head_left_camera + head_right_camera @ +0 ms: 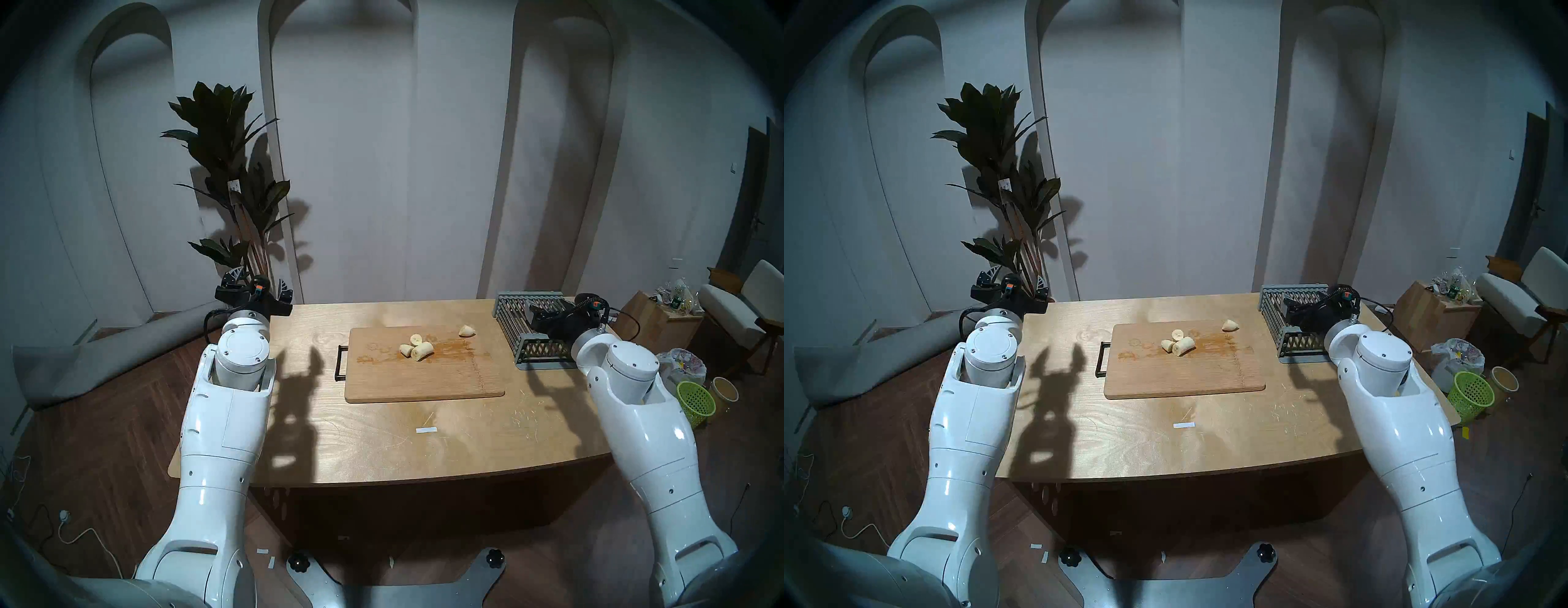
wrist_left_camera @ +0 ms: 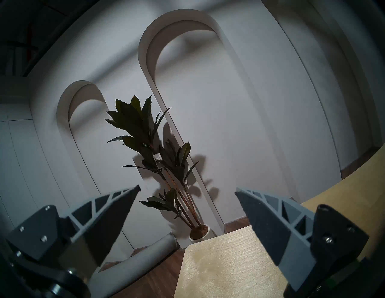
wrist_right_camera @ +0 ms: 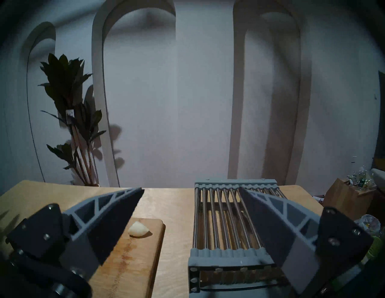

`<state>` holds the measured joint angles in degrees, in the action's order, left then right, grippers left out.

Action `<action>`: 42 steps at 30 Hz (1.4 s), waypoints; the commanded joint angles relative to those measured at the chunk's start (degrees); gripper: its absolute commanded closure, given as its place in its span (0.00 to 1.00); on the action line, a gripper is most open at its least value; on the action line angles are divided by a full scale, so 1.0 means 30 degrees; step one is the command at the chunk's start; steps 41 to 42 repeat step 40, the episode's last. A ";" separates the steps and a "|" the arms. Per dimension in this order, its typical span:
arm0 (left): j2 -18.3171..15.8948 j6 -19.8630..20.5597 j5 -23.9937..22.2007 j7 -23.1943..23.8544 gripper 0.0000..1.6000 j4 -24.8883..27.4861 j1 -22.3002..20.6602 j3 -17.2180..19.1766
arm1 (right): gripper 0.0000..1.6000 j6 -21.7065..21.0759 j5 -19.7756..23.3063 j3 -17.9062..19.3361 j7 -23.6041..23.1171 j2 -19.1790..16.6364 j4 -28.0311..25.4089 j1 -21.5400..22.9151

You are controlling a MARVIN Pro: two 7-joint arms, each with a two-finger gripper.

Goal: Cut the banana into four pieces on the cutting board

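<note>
With four chunks of the banana [image 1: 416, 350] lying on the cutting board [image 1: 424, 384], three clustered mid-board and one off by the far right corner, I judge the cutting finished. My left gripper [image 2: 187, 190] and right gripper [image 3: 190, 189] both hang spread and empty, clear of the board, so I judge nothing remains but pulling back.

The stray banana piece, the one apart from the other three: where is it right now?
In the head view the stray piece lies at the board's far right corner, nearest the rack. The right wrist view shows it between the open fingers.
</note>
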<state>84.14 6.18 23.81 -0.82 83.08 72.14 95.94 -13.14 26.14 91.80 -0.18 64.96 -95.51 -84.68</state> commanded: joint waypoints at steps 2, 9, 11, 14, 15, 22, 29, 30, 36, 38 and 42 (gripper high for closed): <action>-0.0036 -0.0059 -0.0052 0.0044 0.00 0.0446 -0.0458 -0.0025 | 0.00 0.2575 -0.0997 0.0290 0.1022 0.1463 -0.1353 -0.1314; -0.0055 -0.0035 -0.0081 0.0051 0.00 0.0464 -0.0454 -0.0040 | 0.00 0.3548 -0.1370 -0.0010 0.1554 0.1607 -0.1173 -0.1550; -0.0060 -0.0033 -0.0087 0.0049 0.00 0.0465 -0.0453 -0.0044 | 0.00 0.3356 -0.1448 -0.0036 0.1771 0.1649 -0.1296 -0.1594; -0.0068 -0.0029 -0.0098 0.0044 0.00 0.0466 -0.0452 -0.0052 | 0.00 0.3320 -0.1542 -0.0115 0.1786 0.1608 -0.1255 -0.1558; -0.0070 -0.0029 -0.0101 0.0042 0.00 0.0465 -0.0452 -0.0054 | 0.00 0.3496 -0.1663 -0.0164 0.1767 0.1571 -0.1187 -0.1539; -0.0085 -0.0027 -0.0118 0.0030 0.00 0.0463 -0.0451 -0.0068 | 0.00 0.4039 -0.2250 -0.0408 0.1736 0.1343 -0.0804 -0.1306; -0.0101 -0.0028 -0.0137 0.0013 0.00 0.0457 -0.0450 -0.0085 | 0.00 0.4537 -0.2407 -0.0141 0.1966 0.1253 -0.0587 -0.1033; -0.0104 -0.0028 -0.0140 0.0011 0.00 0.0457 -0.0450 -0.0087 | 0.00 0.4786 -0.2432 -0.0064 0.2053 0.1318 -0.0553 -0.1034; -0.0118 -0.0019 -0.0158 0.0004 0.00 0.0462 -0.0448 -0.0101 | 0.00 0.5008 -0.1858 0.0226 0.1566 0.1286 -0.0577 -0.1144; -0.0122 -0.0015 -0.0163 0.0003 0.00 0.0464 -0.0447 -0.0105 | 0.00 0.4780 -0.1595 0.0341 0.1507 0.1325 -0.0588 -0.1161; -0.0124 -0.0012 -0.0166 0.0002 0.00 0.0465 -0.0447 -0.0107 | 0.00 0.4638 -0.1974 0.0275 0.1756 0.1210 -0.0598 -0.1149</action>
